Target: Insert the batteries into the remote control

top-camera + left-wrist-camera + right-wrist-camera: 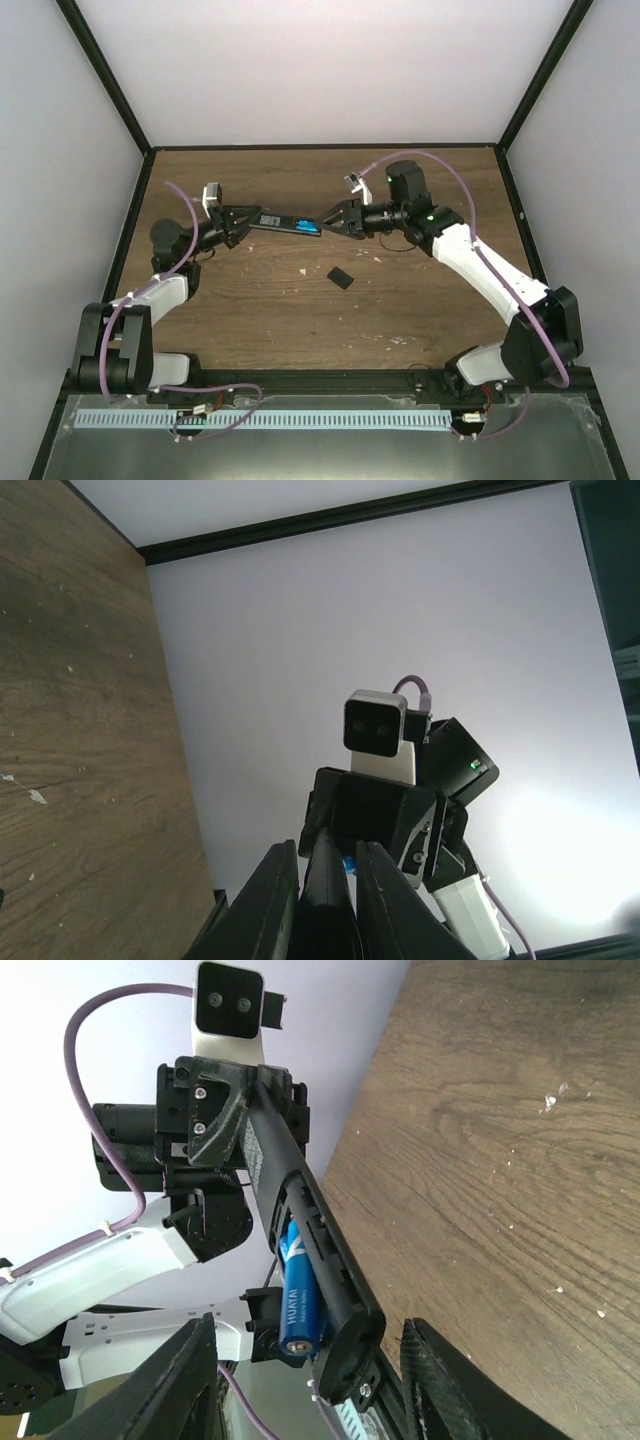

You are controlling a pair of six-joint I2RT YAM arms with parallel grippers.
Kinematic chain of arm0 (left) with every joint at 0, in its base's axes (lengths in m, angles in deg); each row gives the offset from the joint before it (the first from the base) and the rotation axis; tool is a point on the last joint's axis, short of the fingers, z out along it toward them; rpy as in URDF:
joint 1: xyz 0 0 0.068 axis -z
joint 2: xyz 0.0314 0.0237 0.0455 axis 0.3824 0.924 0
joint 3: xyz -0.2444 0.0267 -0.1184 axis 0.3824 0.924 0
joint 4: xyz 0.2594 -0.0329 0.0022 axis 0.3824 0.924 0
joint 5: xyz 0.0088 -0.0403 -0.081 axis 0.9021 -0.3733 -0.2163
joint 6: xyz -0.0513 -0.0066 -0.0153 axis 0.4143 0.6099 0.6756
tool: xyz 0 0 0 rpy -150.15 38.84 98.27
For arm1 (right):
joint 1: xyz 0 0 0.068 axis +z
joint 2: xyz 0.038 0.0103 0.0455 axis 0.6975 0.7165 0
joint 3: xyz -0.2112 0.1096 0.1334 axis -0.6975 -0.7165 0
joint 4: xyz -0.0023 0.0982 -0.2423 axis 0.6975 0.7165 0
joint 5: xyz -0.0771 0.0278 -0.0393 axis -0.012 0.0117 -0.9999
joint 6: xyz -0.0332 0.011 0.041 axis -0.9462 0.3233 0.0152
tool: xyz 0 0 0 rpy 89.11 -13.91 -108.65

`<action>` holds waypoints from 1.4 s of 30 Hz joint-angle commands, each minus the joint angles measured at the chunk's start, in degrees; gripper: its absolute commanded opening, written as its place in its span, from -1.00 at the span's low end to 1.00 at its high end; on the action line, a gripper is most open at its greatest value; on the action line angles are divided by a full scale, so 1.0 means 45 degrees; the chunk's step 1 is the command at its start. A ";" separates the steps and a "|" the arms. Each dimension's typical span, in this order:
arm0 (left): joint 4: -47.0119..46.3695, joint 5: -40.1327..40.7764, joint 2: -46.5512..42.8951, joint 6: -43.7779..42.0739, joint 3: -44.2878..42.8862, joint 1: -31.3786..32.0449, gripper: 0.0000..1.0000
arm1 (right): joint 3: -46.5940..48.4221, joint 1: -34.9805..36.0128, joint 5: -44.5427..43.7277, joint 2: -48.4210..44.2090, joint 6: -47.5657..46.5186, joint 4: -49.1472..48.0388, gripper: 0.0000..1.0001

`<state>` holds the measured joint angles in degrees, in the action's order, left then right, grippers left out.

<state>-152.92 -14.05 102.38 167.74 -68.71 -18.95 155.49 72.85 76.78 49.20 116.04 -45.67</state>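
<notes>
Two robot arms meet over a wooden worktop (400,300), with the remote (285,222) held in the air between them, clear of the wood. The left end effector (238,220) is clamped on one end of the slim black bar. Its wrist camera shows both fingers (265,910) pressed against the remote's sides. The right end effector (330,220) sits at the opposite end with its jaws spread wide, and in its wrist view a finger (180,1380) stands on either side of the remote without touching it. A blue battery (298,1295) lies in the open bay near that end, lengthwise along the bar. White lettering on its side appears to read "HUATAI", and the finer print below is too small to make out. A short black cover (341,277) lies flat on the worktop, below the right end effector and well apart from the remote. Small white specks (553,1100) dot the wood grain.
</notes>
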 commanded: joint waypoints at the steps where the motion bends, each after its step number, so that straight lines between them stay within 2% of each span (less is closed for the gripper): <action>1: -0.0339 0.0073 -0.0114 -0.0070 -0.0310 0.0036 -1.00 | 0.0281 -0.0072 0.0650 0.0343 0.0122 0.0020 -0.15; 29: -0.0300 0.0069 -0.0114 -0.0110 -0.0291 0.0036 -1.00 | 0.0329 -0.0057 0.0703 0.0330 0.0228 -0.0328 -0.30; 42: -0.0220 0.0032 -0.0132 -0.0170 -0.0281 0.0036 -1.00 | 0.0492 0.0157 0.0703 0.0642 0.0220 -0.0436 -0.44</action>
<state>-152.96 -14.05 102.38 167.80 -68.71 -18.95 155.49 73.05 78.96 51.34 117.09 -46.61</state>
